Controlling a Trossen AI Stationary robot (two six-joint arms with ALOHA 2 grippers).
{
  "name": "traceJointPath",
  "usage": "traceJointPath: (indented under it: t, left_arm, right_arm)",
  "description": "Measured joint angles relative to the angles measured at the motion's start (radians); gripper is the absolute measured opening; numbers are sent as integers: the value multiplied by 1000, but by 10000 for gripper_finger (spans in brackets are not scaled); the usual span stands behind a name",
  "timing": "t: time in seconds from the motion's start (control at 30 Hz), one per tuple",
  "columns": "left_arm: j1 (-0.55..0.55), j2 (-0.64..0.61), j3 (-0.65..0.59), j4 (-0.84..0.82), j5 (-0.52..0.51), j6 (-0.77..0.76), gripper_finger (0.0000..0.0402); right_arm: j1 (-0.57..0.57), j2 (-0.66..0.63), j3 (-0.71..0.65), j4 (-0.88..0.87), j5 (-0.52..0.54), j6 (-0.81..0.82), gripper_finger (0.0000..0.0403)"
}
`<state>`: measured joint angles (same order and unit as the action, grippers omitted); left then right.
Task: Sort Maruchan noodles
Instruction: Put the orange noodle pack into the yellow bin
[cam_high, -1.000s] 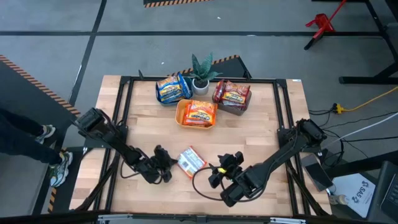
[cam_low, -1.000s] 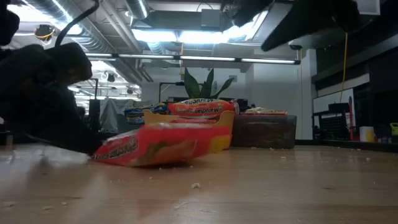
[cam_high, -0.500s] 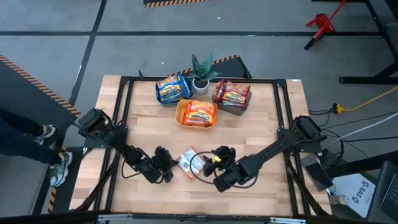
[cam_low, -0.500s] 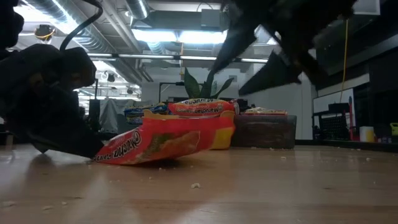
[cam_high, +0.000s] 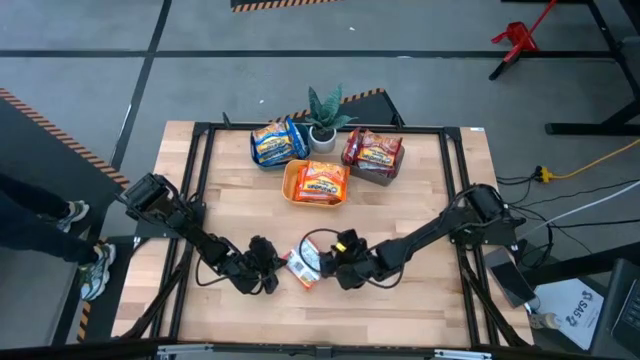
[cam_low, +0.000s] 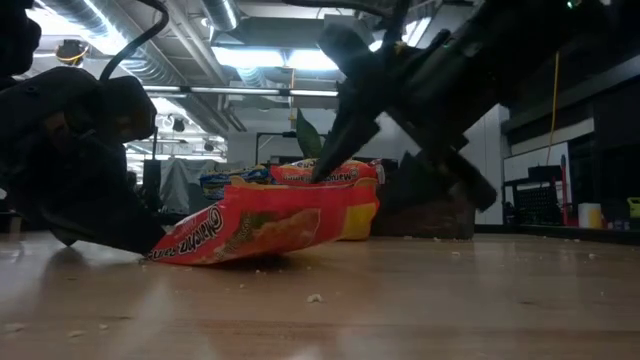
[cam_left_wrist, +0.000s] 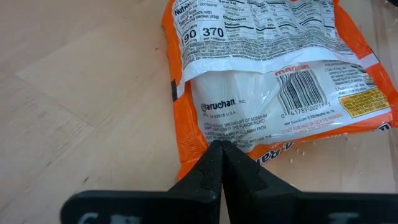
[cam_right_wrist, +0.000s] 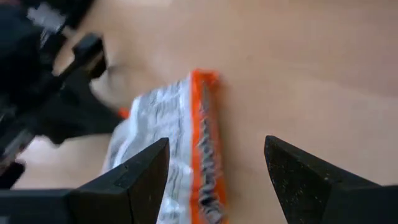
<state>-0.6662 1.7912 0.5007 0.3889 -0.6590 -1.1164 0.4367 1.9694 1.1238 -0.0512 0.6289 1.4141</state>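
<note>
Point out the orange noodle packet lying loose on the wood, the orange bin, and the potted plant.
Orange noodle packet (cam_left_wrist: 273, 81), left wrist view, white back panel.
Orange bin (cam_high: 289, 183), high view, left rim.
Potted plant (cam_high: 324, 108), high view, leaves.

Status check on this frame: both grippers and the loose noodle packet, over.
Left gripper shut on the orange packet edge, tilting it up. Right gripper open, closing in over it. Nothing blocking.
</note>
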Motion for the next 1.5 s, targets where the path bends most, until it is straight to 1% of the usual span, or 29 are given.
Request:
traceJointPath:
  t: [0.1, 0.23, 0.33, 0.63, 0.73, 0.8, 0.9, 0.97, 1.1, 1.23, 1.27, 1.37, 1.5]
  left_arm:
    - [0, 0, 0, -6, 0, -4, 0]
    - [0, 0, 0, -6, 0, -5, 0]
    - [0, 0, 0, -7, 0, -4, 0]
    - [6, 0, -1, -6, -3, -3, 0]
    - [10, 0, -1, -6, -7, -1, 0]
    - [11, 0, -1, -6, -8, 0, 0]
    - [10, -1, -4, 6, -9, 16, 0]
    - [11, -10, -6, 16, -3, 53, 0]
    - [12, -73, -11, 0, 16, 116, 0]
    - [12, -171, -10, -77, 29, 148, 0]
    - [11, -201, -10, -113, 30, 149, 0]
    - [12, -296, -10, -196, 21, 132, 0]
    - [12, -441, -8, -300, 9, 132, 0]
  right_arm:
    - [1, 19, 0, 35, -37, -9, 248]
    - [1, 38, -1, 96, -47, -9, 248]
    - [1, 48, 0, 138, -76, -9, 248]
    - [-19, 125, 0, 354, -197, -10, 248]
    - [-25, 142, 1, 424, -218, -33, 248]
    - [-26, 145, 1, 435, -231, -54, 248]
    - [-26, 145, 1, 438, -230, -57, 236]
    - [-26, 145, 1, 445, -231, -57, 215]
    - [-27, 145, 1, 447, -232, -57, 157]
    - [-26, 145, 2, 469, -228, -57, 109]
    - [-26, 145, 2, 474, -224, -60, 102]
    - [-26, 145, 2, 483, -213, -80, 101]
    - [-28, 146, 1, 495, -193, -87, 110]
